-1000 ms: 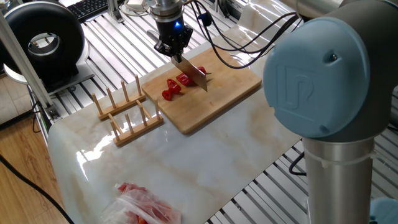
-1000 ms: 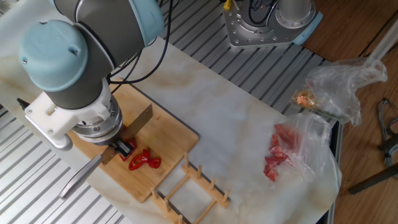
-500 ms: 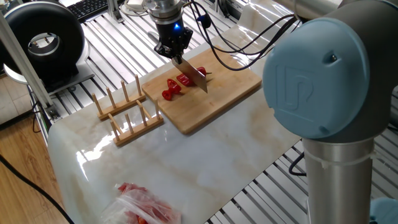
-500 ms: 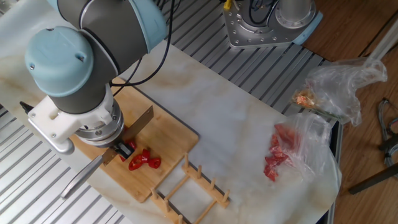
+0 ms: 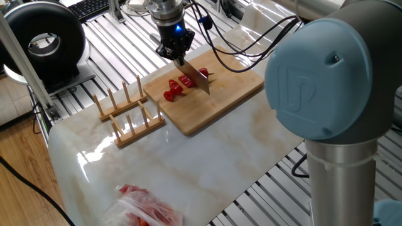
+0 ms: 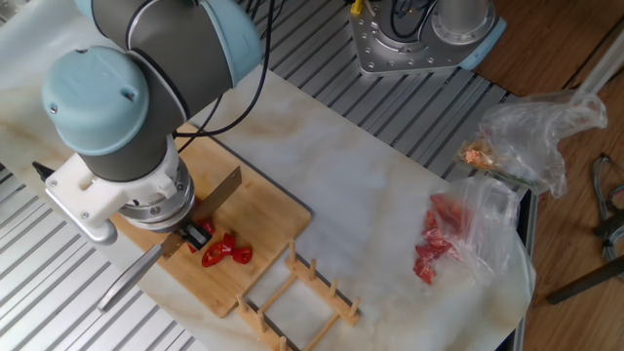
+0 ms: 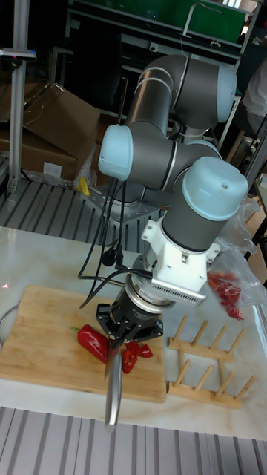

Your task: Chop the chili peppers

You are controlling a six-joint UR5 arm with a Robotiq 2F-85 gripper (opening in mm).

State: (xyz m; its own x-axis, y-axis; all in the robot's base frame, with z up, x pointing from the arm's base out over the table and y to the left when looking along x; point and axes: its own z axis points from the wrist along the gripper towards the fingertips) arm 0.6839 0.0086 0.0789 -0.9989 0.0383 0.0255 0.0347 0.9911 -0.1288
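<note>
The chili peppers lie on a bamboo cutting board [image 5: 229, 94] [image 6: 268, 210] [image 7: 41, 326]. Red chunks [image 5: 174, 88] [image 6: 226, 253] [image 7: 136, 355] sit on one side of the blade, and the uncut stem end [image 5: 203, 72] [image 7: 92, 343] on the other. My gripper [image 5: 178, 58] [image 6: 190, 234] [image 7: 119, 338] hangs just over them, shut on a steel knife [image 5: 198, 77] [image 6: 220, 189]. The blade slants across the pepper. The knife's handle [image 6: 129, 277] [image 7: 113, 390] sticks out past the board's edge. The fingertips are visible below the wrist.
A wooden slotted rack [image 5: 129, 113] [image 6: 302, 297] [image 7: 204, 364] stands right beside the board. A clear plastic bag showing red [image 5: 147, 207] [image 6: 448, 239] [image 7: 226, 286] lies further off on the marble. A black round device [image 5: 44, 41] stands off the table's corner.
The gripper and knife have come down slightly, toward the board. The pepper pieces have not moved.
</note>
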